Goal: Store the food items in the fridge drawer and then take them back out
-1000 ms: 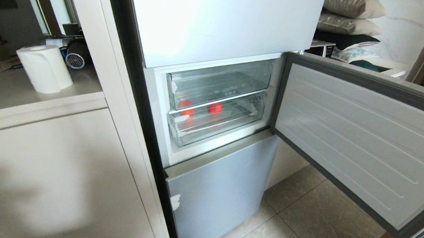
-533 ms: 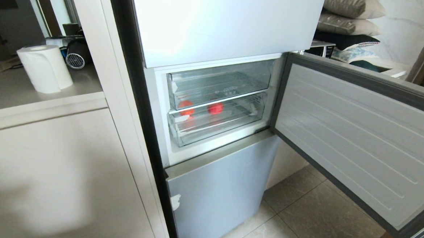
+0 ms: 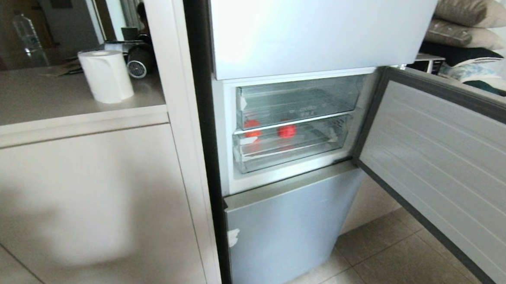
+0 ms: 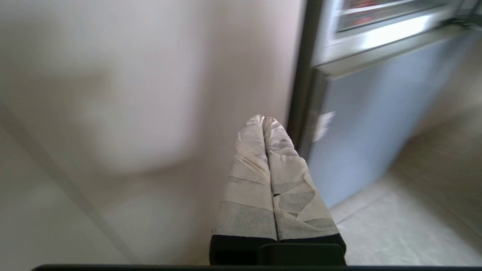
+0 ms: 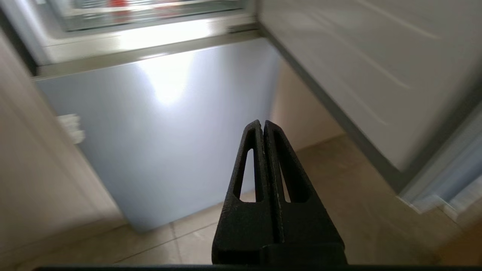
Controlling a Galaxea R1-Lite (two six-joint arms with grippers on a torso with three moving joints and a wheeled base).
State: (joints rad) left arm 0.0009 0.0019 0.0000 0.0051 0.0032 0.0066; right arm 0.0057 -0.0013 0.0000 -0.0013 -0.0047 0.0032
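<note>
Two red round food items [image 3: 252,128] [image 3: 287,131] lie inside the fridge drawer [image 3: 289,151], a clear bin pushed in below a shallower clear tray [image 3: 296,99] in the open middle compartment. Neither gripper shows in the head view. In the left wrist view my left gripper [image 4: 263,119] has its tape-wrapped fingers pressed together, empty, low in front of the white cabinet side, well below the drawer [image 4: 380,17]. In the right wrist view my right gripper [image 5: 262,122] is shut and empty, facing the pale-blue lower panel [image 5: 162,124], with the drawer [image 5: 150,17] above it.
The middle fridge door [image 3: 450,169] stands swung open to the right over the tiled floor [image 3: 402,262]. A white cabinet [image 3: 81,193] with a counter [image 3: 29,104] flanks the fridge on the left, carrying a paper roll [image 3: 105,76] and a bottle [image 3: 24,35].
The whole head picture has shifted to the right, so the camera has moved. The food items, the drawer and the open door keep their places in the fridge.
</note>
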